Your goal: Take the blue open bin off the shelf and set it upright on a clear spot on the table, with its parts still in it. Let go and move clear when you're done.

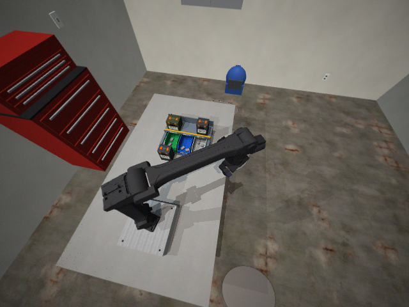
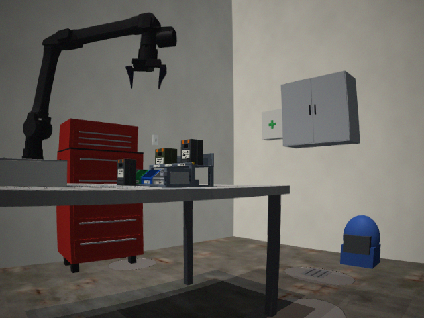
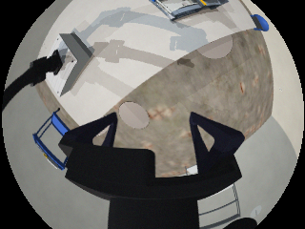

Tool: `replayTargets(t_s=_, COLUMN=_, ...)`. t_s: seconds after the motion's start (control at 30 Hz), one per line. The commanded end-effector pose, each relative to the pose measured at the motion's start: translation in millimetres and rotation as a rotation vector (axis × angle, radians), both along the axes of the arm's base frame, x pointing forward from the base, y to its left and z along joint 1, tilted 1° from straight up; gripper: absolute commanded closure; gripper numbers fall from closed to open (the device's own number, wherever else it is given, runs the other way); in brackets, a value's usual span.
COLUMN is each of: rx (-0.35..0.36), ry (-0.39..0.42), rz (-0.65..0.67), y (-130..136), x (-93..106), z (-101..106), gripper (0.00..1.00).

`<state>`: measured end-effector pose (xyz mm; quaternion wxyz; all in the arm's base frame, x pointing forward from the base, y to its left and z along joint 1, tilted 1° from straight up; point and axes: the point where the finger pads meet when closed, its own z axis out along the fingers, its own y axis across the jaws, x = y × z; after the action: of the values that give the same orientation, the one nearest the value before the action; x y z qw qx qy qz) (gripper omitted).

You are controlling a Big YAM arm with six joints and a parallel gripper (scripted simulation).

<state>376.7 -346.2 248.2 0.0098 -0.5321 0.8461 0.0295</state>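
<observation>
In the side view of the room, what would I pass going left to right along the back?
Red tool chest → small shelf on the table → first-aid box → grey wall cabinet → blue dome on the floor.

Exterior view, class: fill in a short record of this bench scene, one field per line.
end effector: open black two-fingered end effector, high above the table, holding nothing
target: small blue open plastic bin with grey parts inside, on the shelf
neighbours: green open bin on one side, grey bin on the other
shelf: low grey shelf unit on the table
task state: bin not yet moved
</observation>
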Motion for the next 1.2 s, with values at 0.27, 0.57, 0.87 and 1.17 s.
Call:
replayTargets(t_s=0.27, rx=-0.008, ry=-0.009, rz=0.000, y=-0.5, x=0.6, z=5.2, gripper=0.00)
replayTargets(t_s=0.57, rx=-0.026, ry=-0.028, rz=0.000, y=-4.6, x=5.0, z=14.6, gripper=0.00)
replayTargets(t_s=0.87, rx=-0.003, ry=-0.001, rz=0.012, y=6.1, x=12.7, z=-8.2, gripper=0.00)
replayTargets(t_s=1.17, rx=-0.004, ry=0.003, rz=0.046, y=21.8, x=30.0, z=-21.0, gripper=0.00)
